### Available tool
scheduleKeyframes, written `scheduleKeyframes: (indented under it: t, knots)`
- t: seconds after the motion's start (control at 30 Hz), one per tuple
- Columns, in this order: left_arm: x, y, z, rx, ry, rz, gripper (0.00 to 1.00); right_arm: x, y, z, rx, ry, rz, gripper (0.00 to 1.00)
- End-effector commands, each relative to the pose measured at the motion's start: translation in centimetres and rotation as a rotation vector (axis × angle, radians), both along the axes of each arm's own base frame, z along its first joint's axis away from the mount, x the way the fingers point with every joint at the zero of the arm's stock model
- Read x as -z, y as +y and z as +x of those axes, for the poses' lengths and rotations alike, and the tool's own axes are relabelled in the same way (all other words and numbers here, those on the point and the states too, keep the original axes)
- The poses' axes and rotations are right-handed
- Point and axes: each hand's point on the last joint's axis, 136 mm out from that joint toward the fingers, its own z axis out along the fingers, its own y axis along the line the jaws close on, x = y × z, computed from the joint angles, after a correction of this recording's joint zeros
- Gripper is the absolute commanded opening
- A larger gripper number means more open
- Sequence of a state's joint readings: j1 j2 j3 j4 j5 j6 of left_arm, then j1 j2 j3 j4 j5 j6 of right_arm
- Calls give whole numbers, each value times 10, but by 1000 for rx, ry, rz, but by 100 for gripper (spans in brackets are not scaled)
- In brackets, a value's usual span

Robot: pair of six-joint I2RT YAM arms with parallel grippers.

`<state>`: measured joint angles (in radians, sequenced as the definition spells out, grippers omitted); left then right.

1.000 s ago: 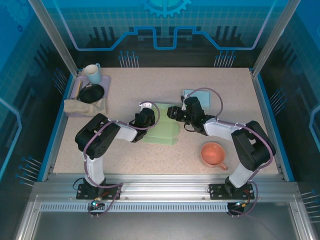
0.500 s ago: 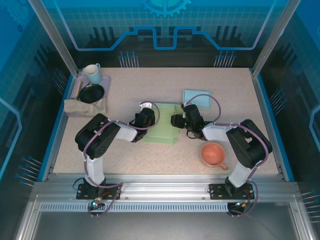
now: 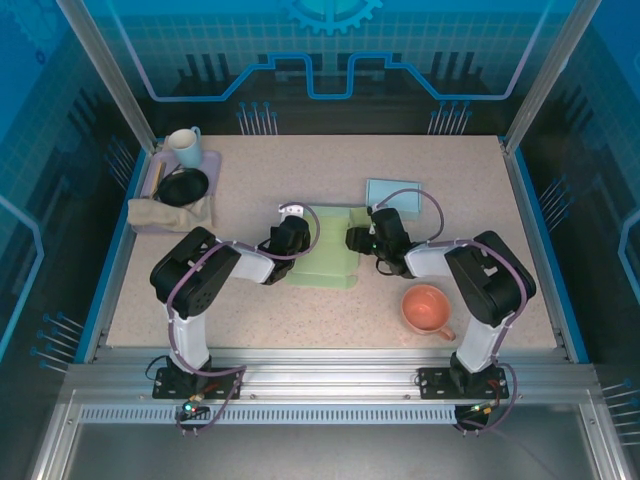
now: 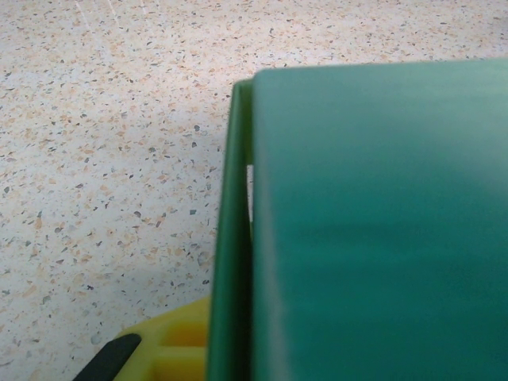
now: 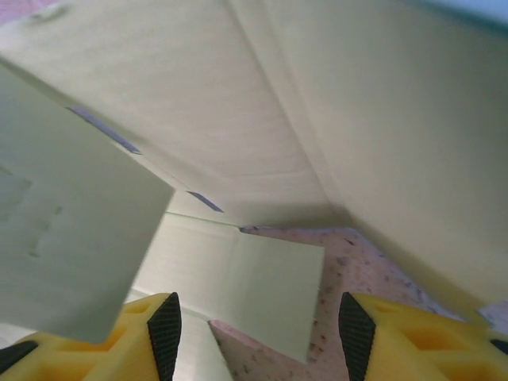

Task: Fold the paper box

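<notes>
While the pale green paper box (image 3: 330, 262) lies in the middle of the bench (image 3: 250, 310), a claw sits at each side of it. The left claw (image 3: 298, 238) is at the box's left edge, pressed together and pinching that edge. The right claw (image 3: 356, 240) is at the box's right edge, spread wide. Its yellow fingers (image 5: 151, 333) stand apart, with the box's flaps rising just in front of them. An orange cup (image 3: 427, 308) sits toward the near right corner, apart from the box
</notes>
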<state>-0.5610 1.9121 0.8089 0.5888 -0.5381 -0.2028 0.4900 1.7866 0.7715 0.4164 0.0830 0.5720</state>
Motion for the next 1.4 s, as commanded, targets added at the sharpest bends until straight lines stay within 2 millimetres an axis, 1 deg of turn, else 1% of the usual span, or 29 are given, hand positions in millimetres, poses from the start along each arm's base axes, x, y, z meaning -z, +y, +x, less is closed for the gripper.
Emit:
scheduleKeyframes:
  t: [0.0, 0.17, 0.3, 0.37, 0.6, 0.67, 0.8, 0.87, 0.93, 1.03, 1.13, 1.23, 1.3, 1.37]
  knots:
    - [25, 0, -10, 29, 86, 42, 15, -10, 15, 4, -49, -37, 84, 55]
    - [25, 1, -10, 27, 87, 41, 15, -27, 28, -1, -101, -86, 132, 54]
    - [26, 1, -10, 28, 88, 41, 15, -30, 39, -5, -135, -91, 127, 54]
    - [26, 1, -11, 28, 88, 42, 15, -29, 46, -6, -151, -85, 121, 54]
    - [25, 0, -10, 28, 85, 39, 15, -14, 69, -8, -192, -53, 138, 52]
    - [26, 0, -10, 28, 87, 40, 15, -9, 73, -8, -191, -41, 130, 52]
    - [25, 0, -10, 30, 85, 40, 15, 0, 74, -8, -177, -21, 128, 52]
    - [25, 1, -10, 28, 85, 40, 15, -1, 72, -9, -177, -19, 123, 52]
    - [25, 1, -10, 29, 85, 41, 15, -6, 70, -11, -180, -29, 110, 52]
    - [25, -1, -10, 38, 87, 44, 15, -23, 61, -15, -180, -53, 66, 54]
    - [26, -3, -9, 60, 99, 55, 15, -39, 49, -22, -189, -65, -6, 55]
    - [27, -6, -10, 77, 106, 59, 15, -51, 31, -35, -182, -68, -89, 56]
    - [27, -8, -10, 92, 108, 57, 15, -57, 14, -41, -140, -67, -152, 58]
    - [28, -10, -10, 108, 112, 57, 15, -64, -6, -42, -75, -81, -219, 58]
